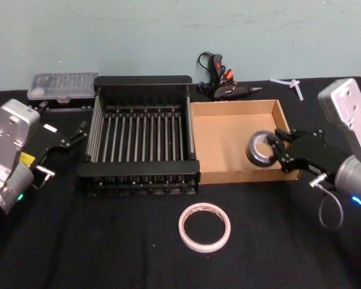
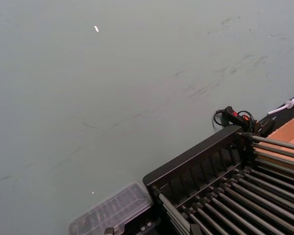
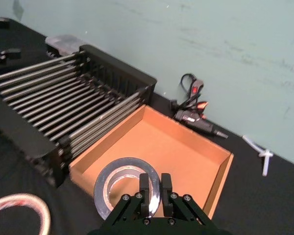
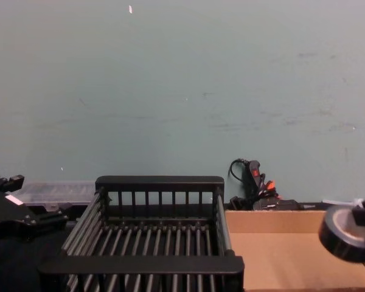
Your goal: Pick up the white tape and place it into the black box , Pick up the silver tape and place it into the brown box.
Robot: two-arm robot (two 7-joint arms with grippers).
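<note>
Holding silver tape (image 1: 263,147) upright on edge, right gripper (image 1: 279,147) fingers clamped on rim, above brown box (image 1: 228,174) right side. Left gripper (image 1: 78,133) fingers narrow, left of black box (image 1: 141,81). White tape (image 1: 204,226) lies in front.

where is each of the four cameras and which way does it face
Head: high, looking down at the black box, brown box and white tape; both arms show, the right hand gripping the silver tape.
Chest: low, facing the wall across both boxes; left hand at lower left.
Left wrist: faces the wall over the black box corner.
Right wrist: looks past its own hand at the silver tape above the brown box.
All four share the black box.
</note>
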